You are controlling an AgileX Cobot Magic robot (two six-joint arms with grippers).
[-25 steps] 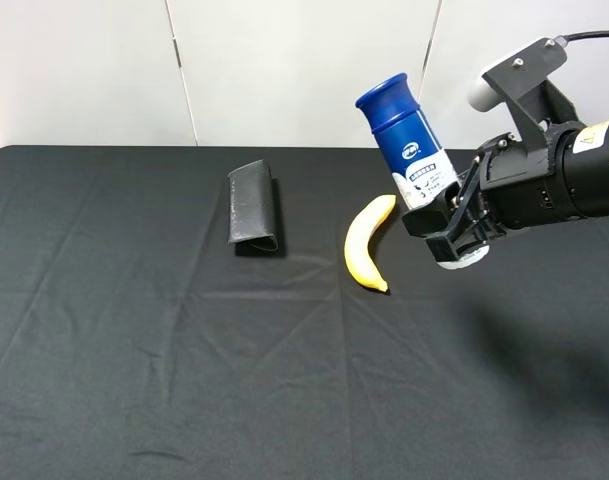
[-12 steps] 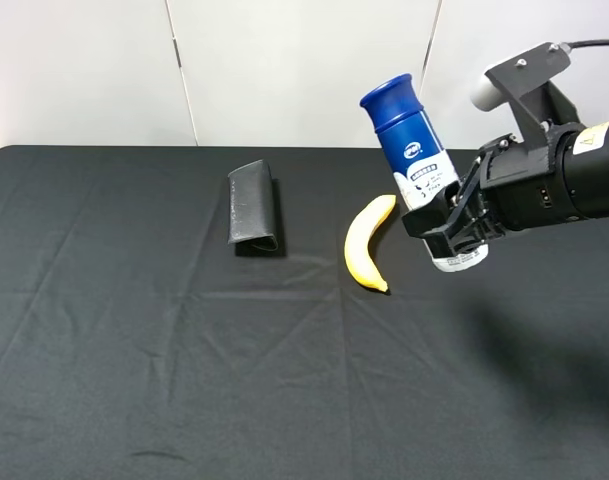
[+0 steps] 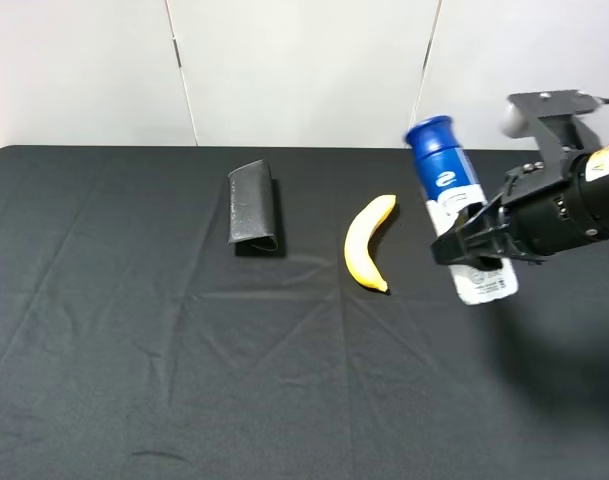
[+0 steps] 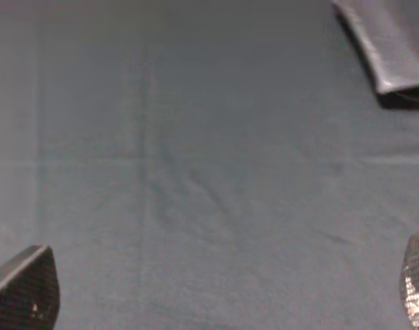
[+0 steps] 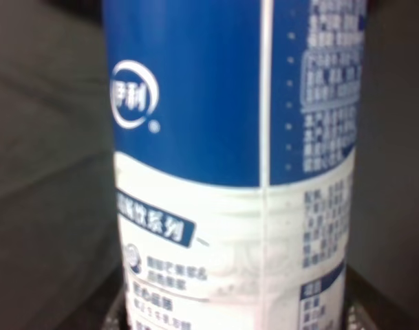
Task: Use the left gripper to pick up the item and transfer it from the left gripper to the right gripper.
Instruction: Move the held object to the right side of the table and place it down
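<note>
Exterior high view: the item (image 3: 454, 200) is seen carried clear of the table (image 3: 134, 350), tilted, with its blue cap uppermost and its white base lowest; it is clasped around the lower white part by the right gripper (image 3: 472, 245), whose jaws are clenched on the cylinder. In the right wrist view the frame is filled by the printed label, so the hold can be confirmed only at the base. The left gripper (image 4: 219, 295) is shown released, its two fingertips spread wide with nothing but cloth between them; it is not seen from the high camera. The hand-over is therefore judged to be made.

The item is judged rigid and round, with a smooth glossy wrap that may prove slippery; its weight cannot be told, though it is supported by a low grip without visible sag. Because most of its length stands above the jaws, a tendency to pivot is to be expected; a hold nearer the middle of the body would be steadier.

The table is covered with a black, lightly creased cloth; a banana (image 3: 367, 243) lies near the item and a black folded case (image 3: 254, 207) farther off, the two well apart. A white panelled wall (image 3: 284, 70) stands behind.
</note>
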